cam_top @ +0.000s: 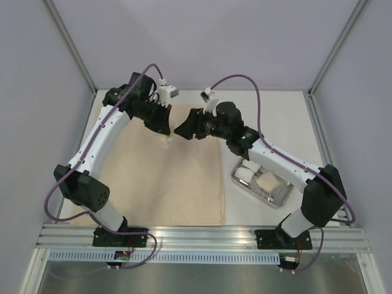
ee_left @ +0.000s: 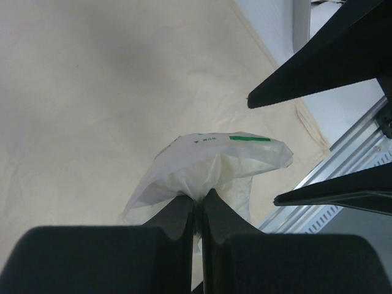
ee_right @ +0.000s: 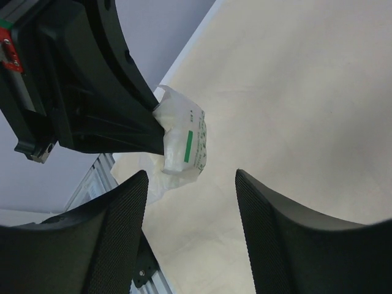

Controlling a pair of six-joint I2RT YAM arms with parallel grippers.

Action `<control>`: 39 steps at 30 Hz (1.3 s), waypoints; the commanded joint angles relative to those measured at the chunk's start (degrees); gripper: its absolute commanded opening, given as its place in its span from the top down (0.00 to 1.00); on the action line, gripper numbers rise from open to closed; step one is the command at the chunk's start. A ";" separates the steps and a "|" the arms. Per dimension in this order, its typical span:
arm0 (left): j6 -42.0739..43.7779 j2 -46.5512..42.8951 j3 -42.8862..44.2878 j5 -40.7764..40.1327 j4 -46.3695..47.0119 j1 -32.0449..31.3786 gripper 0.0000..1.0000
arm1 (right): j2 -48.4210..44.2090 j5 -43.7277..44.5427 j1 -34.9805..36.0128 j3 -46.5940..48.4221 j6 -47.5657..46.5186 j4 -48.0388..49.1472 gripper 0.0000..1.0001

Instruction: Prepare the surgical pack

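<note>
Beige cloth sheet (cam_top: 165, 184) covers the worktop (cam_top: 275, 116). The left end effector (ee_left: 199, 197) pinches a crumpled white green-striped plastic packet (ee_left: 214, 162), and the right end effector (ee_right: 191, 177) gapes open beside it.

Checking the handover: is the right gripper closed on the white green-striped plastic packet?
No, the right gripper stands open short of the white green-striped plastic packet, which the left gripper pinches.
</note>
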 commanded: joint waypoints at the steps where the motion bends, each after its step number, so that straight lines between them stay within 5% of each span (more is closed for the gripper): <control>1: 0.86 -2.20 -0.24 2.14 0.11 0.06 0.93 | 1.46 0.55 0.76 3.88 0.82 2.85 0.42; 9: 0.77 -2.64 -0.76 2.31 0.73 0.06 0.92 | 5.77 -1.38 0.76 7.31 1.79 1.36 0.59; 16: 1.21 -2.72 -0.50 2.32 0.73 0.06 0.84 | 6.48 -1.65 0.23 8.28 0.83 -0.67 0.95; 20: 1.30 -2.72 -0.15 0.83 -0.76 0.06 0.25 | 4.29 -6.29 -4.23 6.35 -0.75 -3.82 0.99; 22: 1.30 -3.16 -0.06 -1.63 -1.20 0.14 0.14 | 1.66 -7.70 -8.27 4.42 -3.03 -8.72 0.99; 23: 1.38 -3.25 0.03 -2.60 -1.55 0.06 0.00 | 0.51 -9.63 -9.78 3.71 -4.35 -10.75 0.99; 33: 4.11 -5.18 -2.34 -5.42 -1.65 0.14 0.00 | -18.03 -9.38 -32.27 -7.62 -16.49 -48.00 1.00; 39: 5.43 -5.45 -3.75 -4.72 -1.03 0.14 0.00 | -25.95 -6.48 -39.76 -15.61 -14.91 -53.13 1.00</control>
